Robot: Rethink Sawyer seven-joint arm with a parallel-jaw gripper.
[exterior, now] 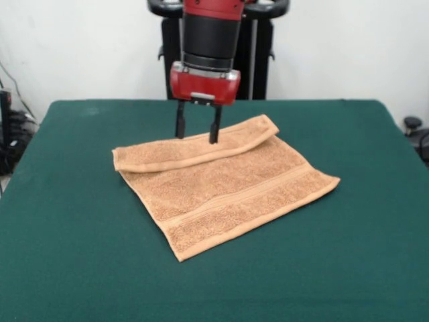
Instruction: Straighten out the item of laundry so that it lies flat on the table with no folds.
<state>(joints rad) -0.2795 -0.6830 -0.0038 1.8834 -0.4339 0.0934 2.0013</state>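
Observation:
The orange-tan towel [224, 191] lies on the dark green table [80, 255], near the middle. Its far edge is folded over toward the front, forming a long doubled strip [194, 149] from the left corner to the far right corner. A woven band stripe runs near the front edge. My gripper [197, 137] comes down from above at the far side. Its two black fingers [179, 122] are apart, with tips at the folded strip's far edge. They hold nothing that I can see.
The robot's black pedestal [255, 60] stands behind the table's far edge. Cables and dark equipment [10, 134] sit off the table's left side, and a dark object [415, 131] off the right side.

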